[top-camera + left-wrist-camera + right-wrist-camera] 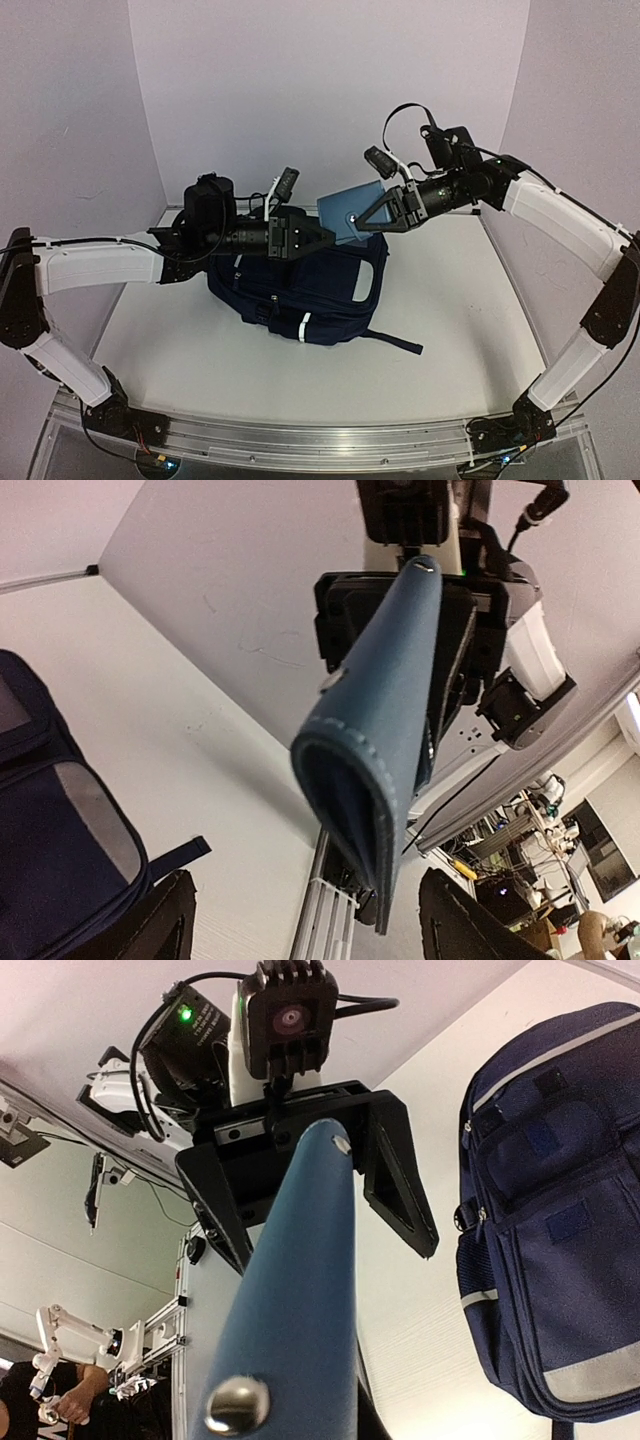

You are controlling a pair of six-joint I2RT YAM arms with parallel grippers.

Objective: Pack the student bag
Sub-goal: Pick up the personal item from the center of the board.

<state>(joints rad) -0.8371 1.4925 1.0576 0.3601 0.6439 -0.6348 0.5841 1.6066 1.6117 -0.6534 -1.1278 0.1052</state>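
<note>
Top external view: a mid-air pass above the student bag [300,290], which lies flat at the middle of the table [450,300].
Left: the left gripper [323,236] has its jaws spread wide either side of the blue pouch [345,212] and grips nothing.
Right: the right gripper [367,222] is clamped on the pouch's far end.
Doing it well: draw the left arm straight back clear, then find the bag's opening. No open mouth shows here.

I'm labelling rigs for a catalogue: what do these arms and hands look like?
Left arm and right arm: white shells, black joints. Left hand and right hand: black, angular triangular fingers. Black cables loop over the wrists, near small black cameras.
</note>
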